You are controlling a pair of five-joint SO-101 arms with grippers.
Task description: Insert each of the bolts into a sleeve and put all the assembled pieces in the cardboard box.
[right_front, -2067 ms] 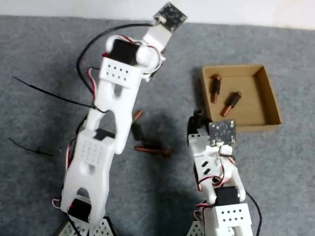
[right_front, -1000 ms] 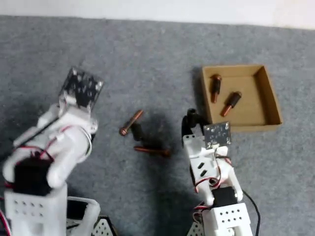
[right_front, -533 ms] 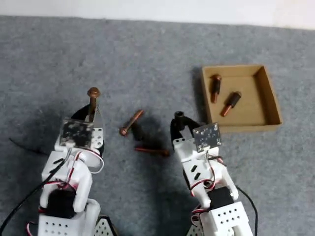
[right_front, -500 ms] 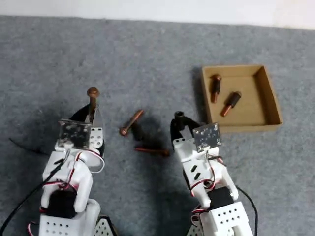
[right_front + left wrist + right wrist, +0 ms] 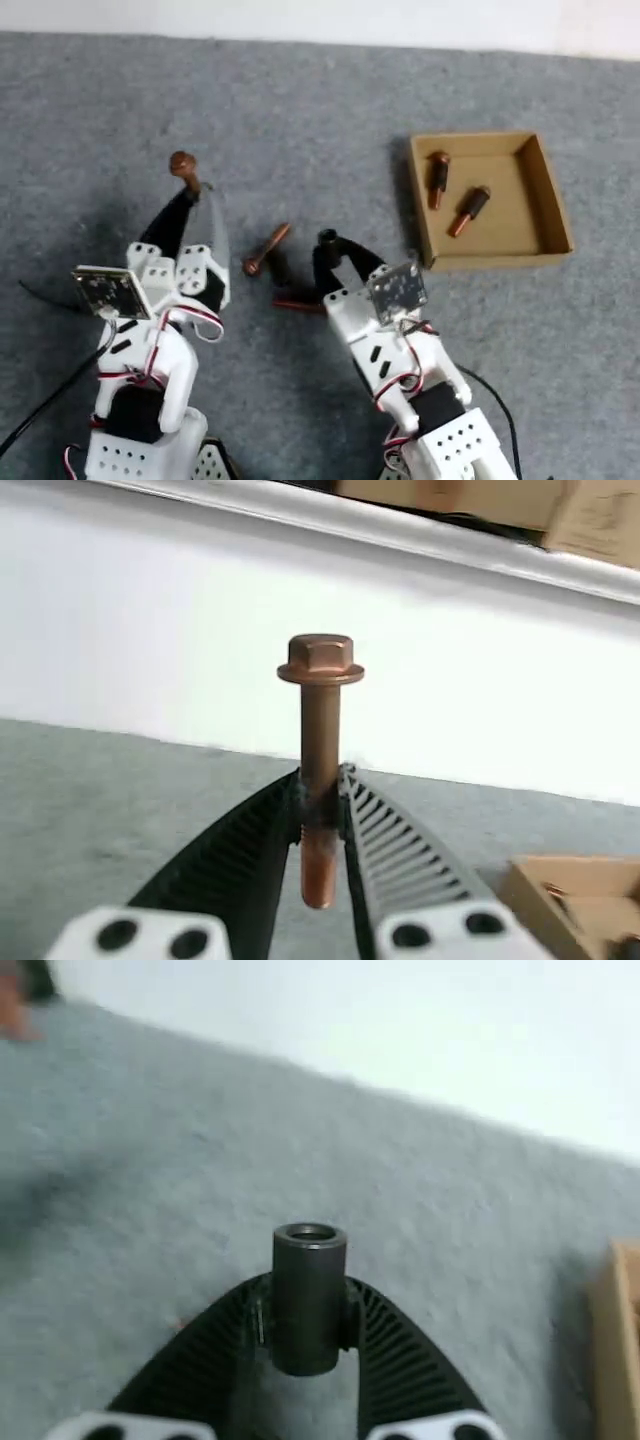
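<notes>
Grey carpet; left end effector, bolt; right end effector, sleeve

Bright, even light from above; soft, faint shadows.

Robotics lab bench: grey felt mat, bare white wall, two white servo arms.

Left gripper clamped, tilted up; right gripper clamped
</notes>
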